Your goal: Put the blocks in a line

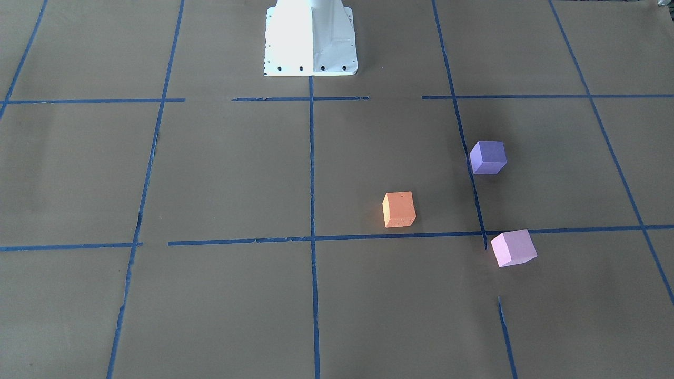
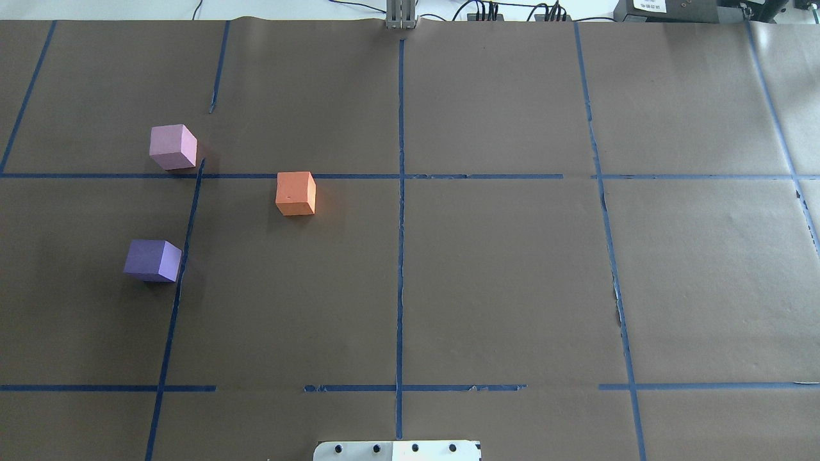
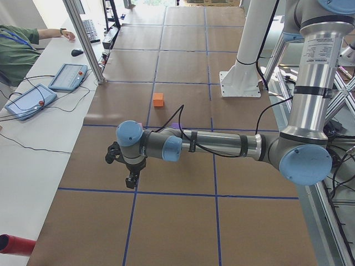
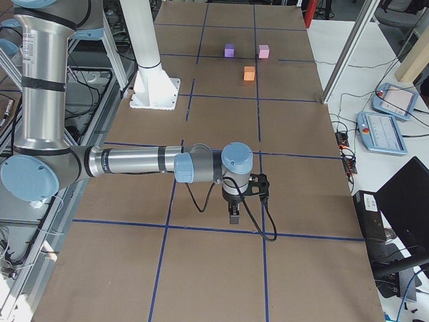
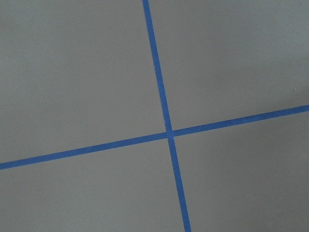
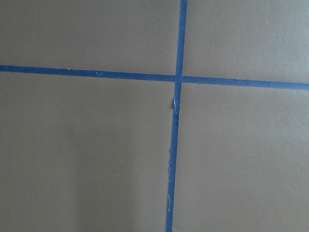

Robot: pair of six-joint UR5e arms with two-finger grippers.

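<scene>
Three cubes lie apart on the brown paper on my left half of the table. The orange block (image 2: 295, 193) (image 1: 398, 209) is nearest the centre line. The violet-purple block (image 2: 152, 260) (image 1: 488, 157) lies nearer my base. The light pink block (image 2: 172, 147) (image 1: 513, 248) lies farthest from my base. My left gripper (image 3: 131, 180) shows only in the exterior left view, hanging above the paper far from the blocks. My right gripper (image 4: 233, 216) shows only in the exterior right view, also far from them. I cannot tell whether either is open or shut. Both wrist views show only paper and tape.
Blue tape lines (image 2: 400, 224) form a grid on the paper. My white base plate (image 2: 397, 450) (image 1: 310, 39) stands at the near edge. Teach pendants (image 3: 67, 76) (image 4: 381, 131) lie on side tables. An operator's arm (image 3: 33, 36) rests beyond the left end.
</scene>
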